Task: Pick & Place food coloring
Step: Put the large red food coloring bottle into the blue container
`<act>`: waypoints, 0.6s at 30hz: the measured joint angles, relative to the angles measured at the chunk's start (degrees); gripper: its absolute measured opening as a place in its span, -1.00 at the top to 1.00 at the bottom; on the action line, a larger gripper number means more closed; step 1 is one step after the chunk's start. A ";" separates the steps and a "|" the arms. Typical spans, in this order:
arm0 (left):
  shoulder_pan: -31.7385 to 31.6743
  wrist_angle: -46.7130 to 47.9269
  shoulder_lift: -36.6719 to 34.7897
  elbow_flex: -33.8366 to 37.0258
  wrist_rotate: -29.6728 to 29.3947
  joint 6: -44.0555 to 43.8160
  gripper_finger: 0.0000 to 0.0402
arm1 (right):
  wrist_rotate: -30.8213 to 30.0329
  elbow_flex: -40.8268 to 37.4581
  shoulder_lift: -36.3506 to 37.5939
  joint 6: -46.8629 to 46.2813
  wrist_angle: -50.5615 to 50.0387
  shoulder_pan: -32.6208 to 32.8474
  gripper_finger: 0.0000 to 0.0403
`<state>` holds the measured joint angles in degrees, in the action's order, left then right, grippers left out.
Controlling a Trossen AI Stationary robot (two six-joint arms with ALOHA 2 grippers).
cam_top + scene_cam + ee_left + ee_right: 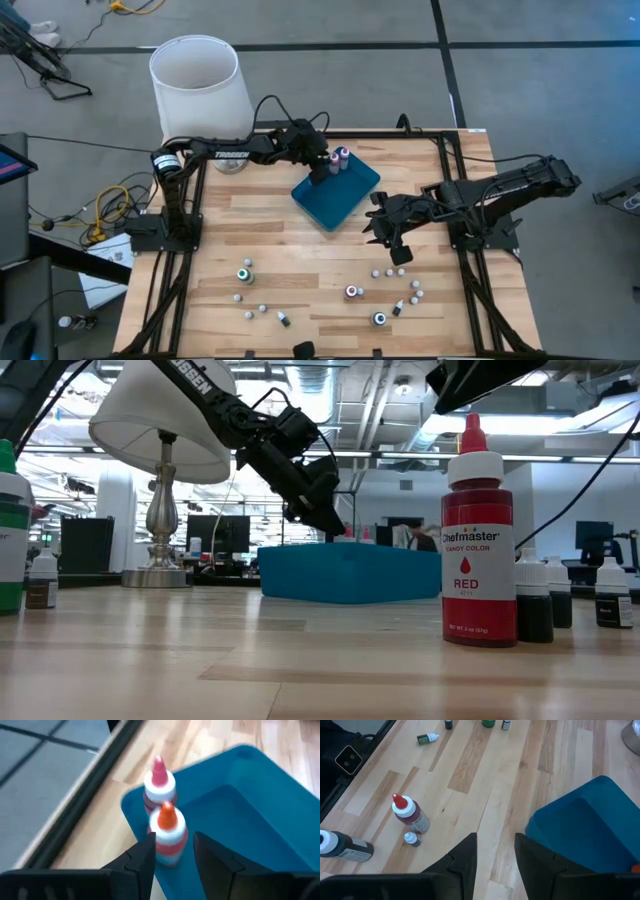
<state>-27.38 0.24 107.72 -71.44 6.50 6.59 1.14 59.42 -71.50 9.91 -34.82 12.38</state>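
The food coloring is several small bottles. Two stand upright in the far corner of the teal tray (338, 192): an orange-topped one (167, 837) and a pink-topped one (160, 782) behind it. My left gripper (174, 837) is open over that corner, slanting down, its fingers on either side of the orange-topped bottle. My right gripper (388, 236) hangs open above the table, right of the tray, with nothing between its fingers. Other bottles stand or lie on the near part of the table (352, 292). My left gripper has one fingertip (149, 845) right at the side of the orange-topped bottle's body (161, 851); whether it touches, I cannot tell. The other finger stands clear of the bottle. The bottle stands upright on the tray floor.
A lamp with a white shade (195, 85) stands at the table's far left corner. A tall red bottle (478, 540) and small dark ones (535, 605) stand close to the low camera. Bare wood lies between the tray and the loose bottles.
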 joint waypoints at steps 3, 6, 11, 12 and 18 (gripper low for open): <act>0.06 3.64 -1.94 0.02 2.43 0.09 0.37 | -1.12 -0.22 -0.01 -1.30 -1.63 -0.49 0.40; 0.67 7.99 -5.48 0.02 3.76 1.40 0.37 | -1.28 -1.58 0.00 -2.10 -1.70 -1.56 0.40; 3.43 15.83 -13.15 0.02 3.76 3.84 0.37 | -1.24 -3.06 0.00 -3.91 -1.63 -2.66 0.40; 4.26 17.33 -14.89 0.00 3.74 4.15 0.37 | -1.24 -3.18 0.00 -4.02 -1.58 -2.67 0.40; 10.76 27.52 -24.11 0.34 3.50 4.25 0.37 | -1.10 -3.23 0.00 -4.07 0.99 -0.81 0.40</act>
<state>-16.62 27.77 83.61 -71.10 10.00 10.84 0.04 56.18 -71.50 5.85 -33.83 11.56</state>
